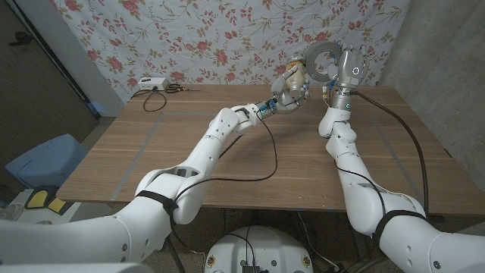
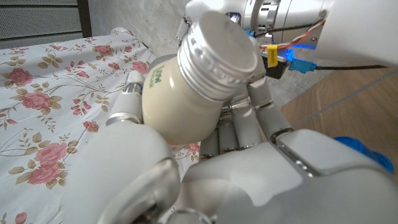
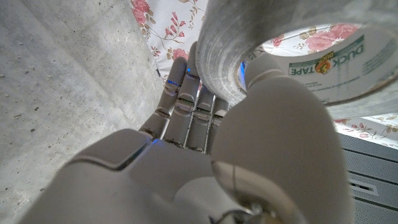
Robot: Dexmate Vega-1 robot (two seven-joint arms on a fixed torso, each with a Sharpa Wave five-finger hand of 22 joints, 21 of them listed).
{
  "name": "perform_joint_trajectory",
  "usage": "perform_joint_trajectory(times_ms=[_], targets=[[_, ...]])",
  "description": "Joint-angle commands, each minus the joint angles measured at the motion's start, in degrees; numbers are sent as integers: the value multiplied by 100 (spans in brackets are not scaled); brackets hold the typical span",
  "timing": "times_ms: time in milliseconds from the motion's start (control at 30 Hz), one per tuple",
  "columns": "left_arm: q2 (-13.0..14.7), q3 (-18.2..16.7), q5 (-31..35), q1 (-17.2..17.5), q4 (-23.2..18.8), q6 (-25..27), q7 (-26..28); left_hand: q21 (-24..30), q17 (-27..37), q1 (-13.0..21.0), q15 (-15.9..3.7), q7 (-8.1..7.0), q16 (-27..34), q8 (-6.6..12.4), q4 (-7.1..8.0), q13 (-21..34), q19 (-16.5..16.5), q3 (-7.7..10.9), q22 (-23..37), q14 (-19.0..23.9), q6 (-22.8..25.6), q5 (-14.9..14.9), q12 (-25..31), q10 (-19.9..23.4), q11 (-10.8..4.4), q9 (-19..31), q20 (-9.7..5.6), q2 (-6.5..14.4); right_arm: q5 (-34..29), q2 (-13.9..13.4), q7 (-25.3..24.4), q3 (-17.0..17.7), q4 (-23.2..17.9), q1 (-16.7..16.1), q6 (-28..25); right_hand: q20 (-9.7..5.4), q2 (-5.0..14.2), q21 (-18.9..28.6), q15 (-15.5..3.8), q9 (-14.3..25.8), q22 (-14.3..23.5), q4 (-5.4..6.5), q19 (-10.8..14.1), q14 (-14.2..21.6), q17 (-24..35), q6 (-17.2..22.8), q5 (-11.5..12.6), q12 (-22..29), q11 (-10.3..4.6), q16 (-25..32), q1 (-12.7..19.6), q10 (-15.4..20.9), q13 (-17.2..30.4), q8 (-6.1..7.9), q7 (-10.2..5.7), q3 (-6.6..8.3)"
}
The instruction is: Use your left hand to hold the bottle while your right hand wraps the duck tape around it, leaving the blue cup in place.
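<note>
A floral cloth (image 1: 227, 34) hangs behind the wooden counter (image 1: 227, 144). Raised above its far side, the left hand (image 1: 288, 89) grips the cream bottle (image 2: 186, 87), fingers (image 2: 245, 127) wrapped round it. Beside it, the right hand (image 1: 345, 68) holds the duck tape (image 3: 280, 56) roll, seemingly close to the bottle.

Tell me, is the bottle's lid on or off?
On. The silver ribbed cap sits on the cream bottle, held tilted in the left hand.

The duck tape (image 3: 292, 56) roll is cut off at the right wrist picture's edges.
</note>
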Motion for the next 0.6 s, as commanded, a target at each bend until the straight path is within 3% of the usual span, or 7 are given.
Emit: perform_joint_trajectory(times_ms=[33,233,333,500,600], targets=[[-112,-44,28,-226,538,-174,-1050,55,-25,-1087,-1241,-931,176,2500,1755,-19,18,2384,14,1256,1217,25,1360,2110,-2004,456,-11,1070,109,14,23,33,468,226,-98,-475,795,49,-1122,-15,13,-25,-11,653,31,775,49,-19,-565,32,799,625,2,29,-667,23],[-262,-212,-18,-51,444,-543,-1209,69,-30,-1165,-1265,-942,224,2393,1752,-1,-38,2405,21,1191,1242,20,1393,2064,-2020,245,-23,1063,165,57,23,115,556,246,-208,-477,804,51,-1119,-17,3,-25,7,656,27,784,56,-26,-541,25,814,631,8,29,-662,-5],[-364,-271,-3,-43,539,-860,-1365,42,-25,-1245,-1188,-955,152,2156,1787,-327,-232,2384,31,1053,1190,-9,1212,2034,-1972,-119,7,1061,201,141,23,235,572,214,-217,-454,804,50,-1120,-19,-4,-35,22,667,32,777,61,-45,-521,28,837,645,-18,24,-644,-20],[-517,-347,80,-99,776,-1379,-1554,72,65,-1279,-1096,-936,154,2124,1780,-336,-328,2356,55,1009,1237,-27,1212,1986,-1906,-224,26,1065,229,276,23,342,620,168,-150,-365,800,49,-1124,-20,-9,-56,31,688,50,822,58,-49,-508,35,875,718,-52,41,-614,-24],[-607,-394,160,-303,1233,-1756,-1882,101,143,-1295,-1057,-921,149,2088,1770,-244,-431,2328,71,941,1219,-37,1254,1917,-1863,-293,54,1075,285,361,23,389,627,135,-4,-269,771,57,-1122,22,-9,-68,56,739,83,863,28,-37,-460,58,879,856,-104,87,-581,-34]])
